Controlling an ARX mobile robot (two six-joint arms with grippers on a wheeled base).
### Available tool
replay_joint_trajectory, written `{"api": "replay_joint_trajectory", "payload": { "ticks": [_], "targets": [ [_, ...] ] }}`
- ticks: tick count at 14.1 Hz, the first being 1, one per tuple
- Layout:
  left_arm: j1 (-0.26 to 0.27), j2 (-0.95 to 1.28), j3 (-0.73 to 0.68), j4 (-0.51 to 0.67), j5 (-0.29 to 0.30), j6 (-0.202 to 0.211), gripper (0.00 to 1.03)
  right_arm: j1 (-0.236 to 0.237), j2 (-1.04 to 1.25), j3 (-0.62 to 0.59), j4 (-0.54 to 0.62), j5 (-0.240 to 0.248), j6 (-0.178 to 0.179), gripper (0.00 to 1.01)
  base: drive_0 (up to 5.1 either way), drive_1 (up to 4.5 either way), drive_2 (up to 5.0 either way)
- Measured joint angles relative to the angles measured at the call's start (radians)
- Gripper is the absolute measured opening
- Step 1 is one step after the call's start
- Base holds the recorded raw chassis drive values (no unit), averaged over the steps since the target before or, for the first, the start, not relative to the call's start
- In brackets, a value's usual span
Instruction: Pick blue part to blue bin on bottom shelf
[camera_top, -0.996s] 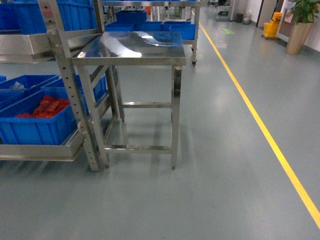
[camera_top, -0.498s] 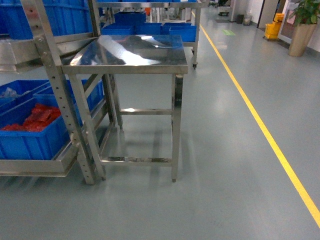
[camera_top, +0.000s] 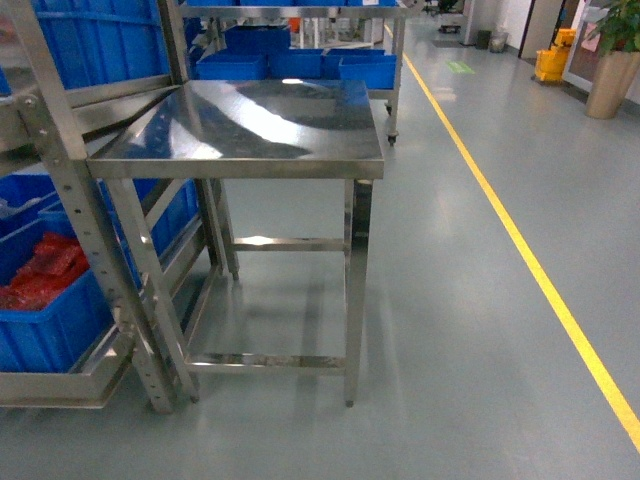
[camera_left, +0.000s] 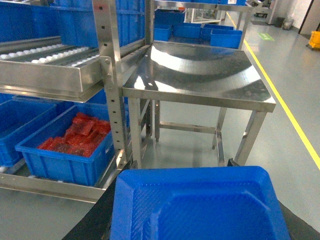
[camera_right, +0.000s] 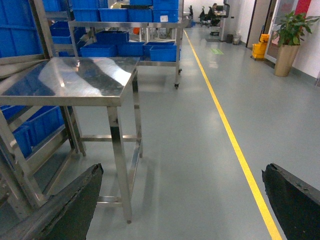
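We saw the blue part in our left gripper; the steel table lay bare, the right gripper was empty, so only the placing remained

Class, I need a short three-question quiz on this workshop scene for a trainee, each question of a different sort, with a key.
1. True or false: a red box stands on the table.
2. What lies in the crate left of the table? A. red bagged pieces B. yellow caps C. nothing
3. Fill in: the floor line to the right of the table is ____.

Key: 1 false; 2 A; 3 yellow.
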Motion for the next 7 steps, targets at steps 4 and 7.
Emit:
{"api": "replay_joint_trajectory", "payload": {
  "ticks": [4, 7],
  "targets": [
    [0.000, -0.002, 0.000, 0.000, -0.002, 0.000, 0.43, 0.000, 0.000, 0.000, -0.003, 0.000, 0.000, 0.98, 0.0, 4.22, -4.2],
    [0.000, 0.000, 0.000, -0.003, 0.000, 0.000, 0.43, 0.000, 0.000, 0.000, -0.002, 0.000, 0.000, 0.98, 0.0, 4.20, -4.3]
  ]
}}
